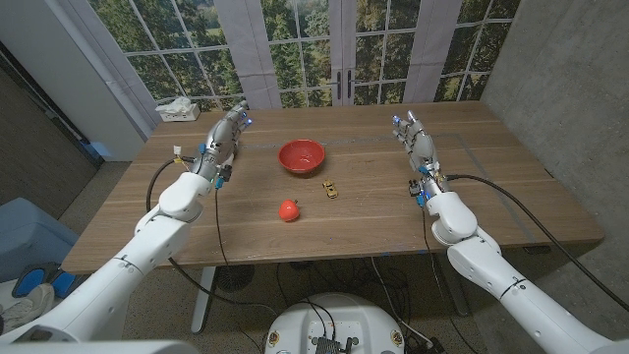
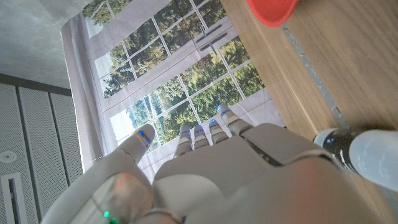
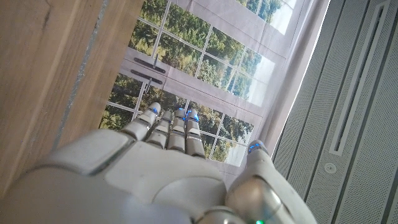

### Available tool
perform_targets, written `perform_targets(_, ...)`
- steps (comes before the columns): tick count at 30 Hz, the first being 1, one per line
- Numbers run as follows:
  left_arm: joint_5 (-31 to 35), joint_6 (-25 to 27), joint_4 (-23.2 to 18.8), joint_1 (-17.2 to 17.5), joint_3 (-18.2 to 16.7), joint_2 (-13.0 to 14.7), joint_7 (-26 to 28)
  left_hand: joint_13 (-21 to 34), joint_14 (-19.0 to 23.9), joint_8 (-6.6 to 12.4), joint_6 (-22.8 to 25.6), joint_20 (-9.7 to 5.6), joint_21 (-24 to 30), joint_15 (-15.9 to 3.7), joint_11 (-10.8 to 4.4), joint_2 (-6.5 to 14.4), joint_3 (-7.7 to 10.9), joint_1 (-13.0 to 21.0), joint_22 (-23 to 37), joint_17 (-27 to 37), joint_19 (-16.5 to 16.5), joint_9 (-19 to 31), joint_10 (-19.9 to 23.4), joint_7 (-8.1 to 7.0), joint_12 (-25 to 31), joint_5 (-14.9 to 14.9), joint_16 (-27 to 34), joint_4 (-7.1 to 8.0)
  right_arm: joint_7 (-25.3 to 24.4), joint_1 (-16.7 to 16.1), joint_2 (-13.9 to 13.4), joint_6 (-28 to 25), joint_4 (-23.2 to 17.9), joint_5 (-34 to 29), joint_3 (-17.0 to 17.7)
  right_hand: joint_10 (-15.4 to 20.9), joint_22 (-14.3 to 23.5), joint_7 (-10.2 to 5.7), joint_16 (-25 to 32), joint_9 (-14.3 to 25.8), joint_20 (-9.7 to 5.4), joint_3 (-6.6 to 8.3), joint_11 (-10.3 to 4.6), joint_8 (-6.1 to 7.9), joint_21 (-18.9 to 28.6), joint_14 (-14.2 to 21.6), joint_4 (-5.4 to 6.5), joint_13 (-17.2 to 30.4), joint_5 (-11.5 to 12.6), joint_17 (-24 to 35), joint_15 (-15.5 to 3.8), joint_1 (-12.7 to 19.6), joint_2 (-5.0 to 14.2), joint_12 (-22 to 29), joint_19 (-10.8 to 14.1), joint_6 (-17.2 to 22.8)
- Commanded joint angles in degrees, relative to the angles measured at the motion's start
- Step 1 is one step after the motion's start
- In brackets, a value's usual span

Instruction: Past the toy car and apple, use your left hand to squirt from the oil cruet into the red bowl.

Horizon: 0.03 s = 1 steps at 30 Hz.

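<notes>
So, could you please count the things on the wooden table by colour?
Red: 2, the round red bowl and the small red apple.
Yellow: 1, the little yellow toy car.
White: 1, the white tissue box at the far corner.
Total: 4.

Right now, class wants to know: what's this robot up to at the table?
Nothing is being handled yet. The left hand is raised near the table's far left, fingers apart, with the oil cruet close beside it. The right hand is raised on the other side, holding nothing. The red bowl sits between them, with the toy car and apple nearer the robot.
</notes>
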Motion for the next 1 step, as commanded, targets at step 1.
perform_targets(1, -13.0, -3.4, 7.5, -2.8, 1.2, -3.4, -15.0, 0.2, -0.1, -0.16, -0.9, -7.57, -0.2, -2.28, -0.36, 4.7, 0.54, 0.4, 0.1, 0.1, 0.4, 0.0, -0.5, -0.3, -0.2, -0.3, -0.1, 0.21, -0.6, 0.1, 1.6, 2.7, 2.5, -0.6, 0.4, -0.3, 0.1, -0.06, 0.0, -0.1, 0.09, 0.26, -0.19, 0.19, 0.4, -0.2, -0.4, 0.1, 0.2, 0.0, -0.09, 0.5, 0.32, 0.0, 0.3, 0.3)
